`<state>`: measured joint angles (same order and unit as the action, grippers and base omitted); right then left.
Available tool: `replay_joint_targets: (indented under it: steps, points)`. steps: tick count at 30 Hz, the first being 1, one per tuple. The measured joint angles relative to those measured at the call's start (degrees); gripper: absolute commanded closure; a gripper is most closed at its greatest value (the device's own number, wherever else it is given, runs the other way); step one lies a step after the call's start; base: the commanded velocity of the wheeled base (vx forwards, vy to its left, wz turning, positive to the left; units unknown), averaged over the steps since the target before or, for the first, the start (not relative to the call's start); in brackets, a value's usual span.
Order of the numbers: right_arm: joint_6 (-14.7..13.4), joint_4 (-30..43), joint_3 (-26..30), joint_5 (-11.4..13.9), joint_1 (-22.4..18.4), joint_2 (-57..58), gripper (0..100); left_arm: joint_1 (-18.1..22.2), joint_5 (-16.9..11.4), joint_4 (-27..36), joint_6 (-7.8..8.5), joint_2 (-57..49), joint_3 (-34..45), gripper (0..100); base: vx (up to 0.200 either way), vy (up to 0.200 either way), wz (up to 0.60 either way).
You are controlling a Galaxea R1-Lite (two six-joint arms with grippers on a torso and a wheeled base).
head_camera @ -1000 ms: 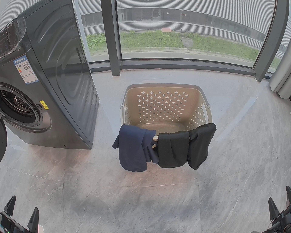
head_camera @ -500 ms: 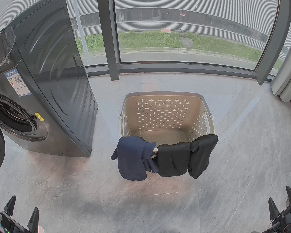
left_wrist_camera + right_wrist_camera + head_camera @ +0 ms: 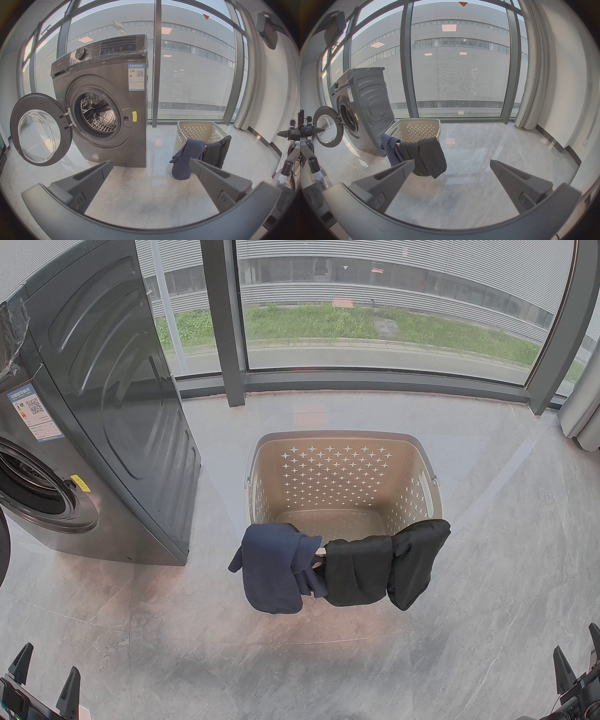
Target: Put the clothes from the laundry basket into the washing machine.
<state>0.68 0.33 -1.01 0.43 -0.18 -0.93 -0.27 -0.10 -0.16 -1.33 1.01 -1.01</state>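
On your far left the washing machine (image 3: pixel 94 427) stands on the floor (image 3: pixel 187 665) with its door (image 3: pixel 39 128) swung wide. The drum (image 3: pixel 98 114) looks bare as far as you can see into it, so I judge that no clothing has gone in yet.

Your left tool (image 3: pixel 49 671) sits low at the near left, well apart from both machine and basket. Its jaws are spread wide, with nothing between them and nothing touching them.

In the middle, the laundry basket (image 3: pixel 340 443) stands just right of the machine, and its bottom looks bare. The load hangs over its near rim. A navy garment (image 3: pixel 272 574) drapes over the near left corner. Black clothing (image 3: pixel 375 571) covers the rim from the middle to the near right corner, and I cannot tell whether that is one piece or two.

At the near right, your right tool (image 3: pixel 576 646) is likewise spread wide, empty and well short of the basket.

The whole job remains: each piece has to be lifted off the rim and carried to the drum.
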Motion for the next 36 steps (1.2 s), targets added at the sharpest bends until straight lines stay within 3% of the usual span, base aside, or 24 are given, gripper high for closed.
replay_joint_targets:
  steps: [3, 12, 21, 30, 36]
  points:
    - [0.0, 0.0, 0.0, 0.0, 0.0, 0.0, 0, 0.0, 0.0, 0.0, 0.00, 0.0, 0.0, 0, 0.000, 0.000, 0.00]
    - [-0.1, 0.0, 0.0, 0.0, 0.0, 0.0, 0, 0.0, 0.0, 0.0, 0.02, 0.0, 0.0, 0, 0.000, -0.200, 0.00]
    - [-1.4, 0.0, 0.0, -2.3, 0.1, 0.0, 0, 0.1, 0.0, 0.0, 0.10, 0.0, 0.0, 0, 0.000, 0.000, 0.00]
    - [-1.5, 0.0, 0.0, -2.4, 0.1, 0.0, 0, 0.1, 0.0, 0.0, 0.11, 0.0, 0.0, 0, 0.200, 0.000, 0.00]
    - [-1.8, -1.2, -0.7, -2.2, 0.1, 0.0, 0, 0.1, 0.0, 0.0, -0.11, 0.0, 0.0, 0, 0.000, 0.000, 0.00]
